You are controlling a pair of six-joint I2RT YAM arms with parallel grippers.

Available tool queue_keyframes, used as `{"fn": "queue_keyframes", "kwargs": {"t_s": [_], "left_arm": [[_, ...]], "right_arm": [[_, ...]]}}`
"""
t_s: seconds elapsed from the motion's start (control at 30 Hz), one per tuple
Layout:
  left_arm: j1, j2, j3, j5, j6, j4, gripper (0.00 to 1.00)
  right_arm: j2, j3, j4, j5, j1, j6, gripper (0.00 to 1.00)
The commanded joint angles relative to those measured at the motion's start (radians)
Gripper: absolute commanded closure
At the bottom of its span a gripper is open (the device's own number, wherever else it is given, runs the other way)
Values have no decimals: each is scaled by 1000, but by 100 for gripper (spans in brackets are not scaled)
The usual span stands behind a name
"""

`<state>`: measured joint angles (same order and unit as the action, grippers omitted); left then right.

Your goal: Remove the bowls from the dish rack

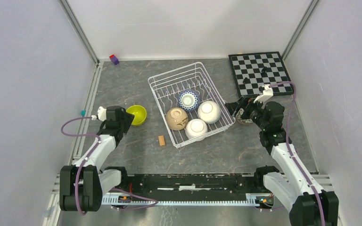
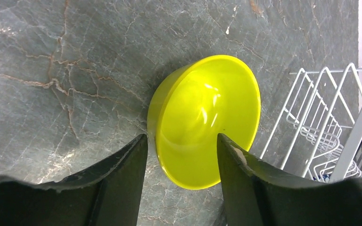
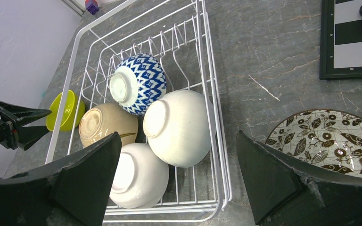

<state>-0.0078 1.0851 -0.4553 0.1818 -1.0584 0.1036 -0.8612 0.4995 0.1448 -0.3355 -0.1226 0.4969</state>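
The white wire dish rack [image 1: 156,101] holds a blue-and-white bowl [image 1: 188,100], a tan bowl [image 1: 176,118] and two white bowls [image 1: 209,112] [image 1: 196,129], all upside down. The lime-yellow bowl [image 1: 136,114] sits on the table left of the rack. My left gripper [image 2: 181,139] is open, its fingers either side of that bowl's near rim [image 2: 207,122]. My right gripper [image 3: 179,141] is open and empty above the rack's right edge [image 3: 207,70]. A bowl with a brown leaf pattern [image 3: 339,141] stands on the table right of the rack, beside the right finger.
A chessboard [image 1: 259,73] with a few pieces lies at the back right. A small tan block [image 1: 161,140] lies by the rack's front left corner. A purple block [image 1: 114,59] is at the back wall. Grey walls enclose both sides.
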Motion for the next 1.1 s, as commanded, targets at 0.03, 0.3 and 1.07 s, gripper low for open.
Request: {"fn": "queue_keyframes", "kwargs": {"t_s": [0.03,0.3,1.07], "left_arm": [[2,-70,-43,41,30,37,40],[3,-254,-87,88,203,57,19],[2,-132,-372,-517,391,62,0]], "right_arm": [[20,-6,18,6,-3,-9,2],[21,28,-28,48,-3,-55,2],[-88,143,-12,99,-129,-72,2]]}}
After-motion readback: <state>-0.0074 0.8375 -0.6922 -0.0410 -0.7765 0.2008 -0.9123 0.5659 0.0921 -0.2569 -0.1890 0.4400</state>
